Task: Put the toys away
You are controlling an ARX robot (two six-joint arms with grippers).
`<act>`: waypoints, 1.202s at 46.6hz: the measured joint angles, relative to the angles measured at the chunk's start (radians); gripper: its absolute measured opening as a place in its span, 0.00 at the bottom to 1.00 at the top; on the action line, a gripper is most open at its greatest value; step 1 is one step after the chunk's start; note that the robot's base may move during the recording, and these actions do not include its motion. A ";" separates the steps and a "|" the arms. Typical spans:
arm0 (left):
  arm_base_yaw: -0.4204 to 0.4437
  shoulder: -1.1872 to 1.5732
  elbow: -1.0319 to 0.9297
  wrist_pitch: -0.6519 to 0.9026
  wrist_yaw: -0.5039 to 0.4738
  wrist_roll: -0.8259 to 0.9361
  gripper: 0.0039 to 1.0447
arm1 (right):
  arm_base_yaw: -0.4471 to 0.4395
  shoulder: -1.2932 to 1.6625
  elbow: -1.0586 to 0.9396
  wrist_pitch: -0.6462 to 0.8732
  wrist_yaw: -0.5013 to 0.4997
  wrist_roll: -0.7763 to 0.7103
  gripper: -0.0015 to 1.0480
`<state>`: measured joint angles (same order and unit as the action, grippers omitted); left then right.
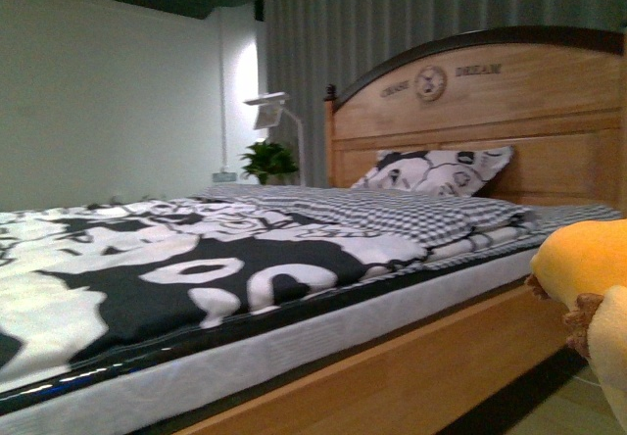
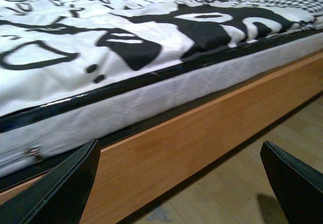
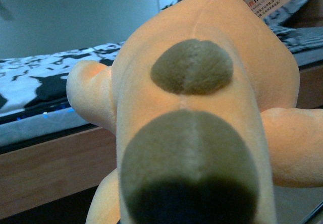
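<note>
Toy (image 3: 202, 108) blocks right wrist cam, so I can't tell right gripper's hold. Left gripper (image 2: 179, 144) is wide open, empty. I go slow past bed (image 1: 421, 376) side edge.

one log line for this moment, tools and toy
left tool: open, empty, by bed frame | plush toy: fills right wrist view, off the mattress | right tool: not visible

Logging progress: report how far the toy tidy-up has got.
Done: nothing looks put away. In hand: the toy fills the right wrist view, apparently held, though no gripper shows there. The left gripper hangs open and empty beside the bed. Left: stowing the toy; no container is visible.
</note>
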<state>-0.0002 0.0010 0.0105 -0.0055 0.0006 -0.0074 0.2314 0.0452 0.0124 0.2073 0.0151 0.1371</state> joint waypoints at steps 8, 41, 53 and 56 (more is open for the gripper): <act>0.000 0.000 0.000 0.000 -0.001 0.000 0.94 | 0.000 0.000 0.000 0.000 0.000 0.000 0.09; 0.000 0.000 0.000 0.000 0.000 0.000 0.94 | 0.000 0.000 0.000 0.000 0.000 0.000 0.09; -0.001 0.000 0.000 0.000 0.006 0.001 0.94 | 0.000 0.000 0.000 0.000 0.009 0.000 0.09; -0.001 0.000 0.000 0.000 0.006 0.002 0.94 | 0.000 0.000 0.000 0.000 0.013 0.000 0.09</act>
<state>-0.0010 0.0010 0.0105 -0.0055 0.0067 -0.0059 0.2310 0.0448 0.0124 0.2073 0.0277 0.1375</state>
